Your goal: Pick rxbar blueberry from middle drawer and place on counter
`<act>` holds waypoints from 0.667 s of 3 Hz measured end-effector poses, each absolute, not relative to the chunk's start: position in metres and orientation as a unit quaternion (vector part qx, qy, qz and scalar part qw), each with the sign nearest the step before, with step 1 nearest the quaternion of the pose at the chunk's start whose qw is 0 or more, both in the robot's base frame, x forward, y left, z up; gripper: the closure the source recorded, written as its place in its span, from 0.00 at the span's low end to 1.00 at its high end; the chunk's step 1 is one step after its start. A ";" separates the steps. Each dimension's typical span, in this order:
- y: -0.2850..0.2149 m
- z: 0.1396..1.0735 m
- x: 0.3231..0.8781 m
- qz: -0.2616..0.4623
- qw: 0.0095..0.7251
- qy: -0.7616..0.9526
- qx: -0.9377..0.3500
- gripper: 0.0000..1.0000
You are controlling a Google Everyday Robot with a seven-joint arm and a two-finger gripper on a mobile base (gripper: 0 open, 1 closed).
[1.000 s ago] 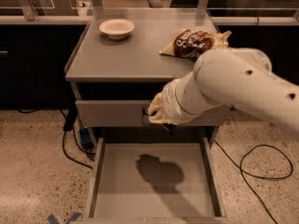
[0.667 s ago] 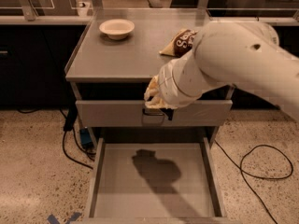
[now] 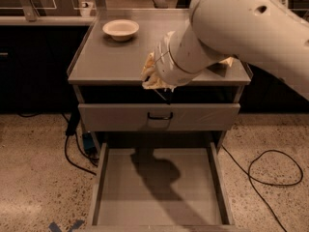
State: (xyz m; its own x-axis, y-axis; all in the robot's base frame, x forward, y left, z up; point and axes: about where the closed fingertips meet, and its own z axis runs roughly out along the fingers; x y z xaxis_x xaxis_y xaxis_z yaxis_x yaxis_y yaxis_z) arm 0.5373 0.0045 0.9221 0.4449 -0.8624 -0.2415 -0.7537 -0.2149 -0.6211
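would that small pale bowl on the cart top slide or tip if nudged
Probably slides rather than tips: the shallow pale round bowl sits low on the smooth grey metal counter. It looks rigid, likely light. The gripper hangs at the counter's front edge, clear of the bowl.

The middle drawer point(image 3: 116, 202), wide, shallow grey metal with low side walls, stands pulled out toward the camera, a shadow across its flat floor. The counter surface point(image 3: 106, 62) is flat grey metal with raised rims. The gripper point(image 3: 153, 81) hangs over the middle of its front edge.
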 end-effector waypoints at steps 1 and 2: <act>0.011 0.933 0.560 -0.094 0.342 0.501 -0.790 1.00; 0.021 0.946 0.602 -0.113 0.325 0.469 -0.813 1.00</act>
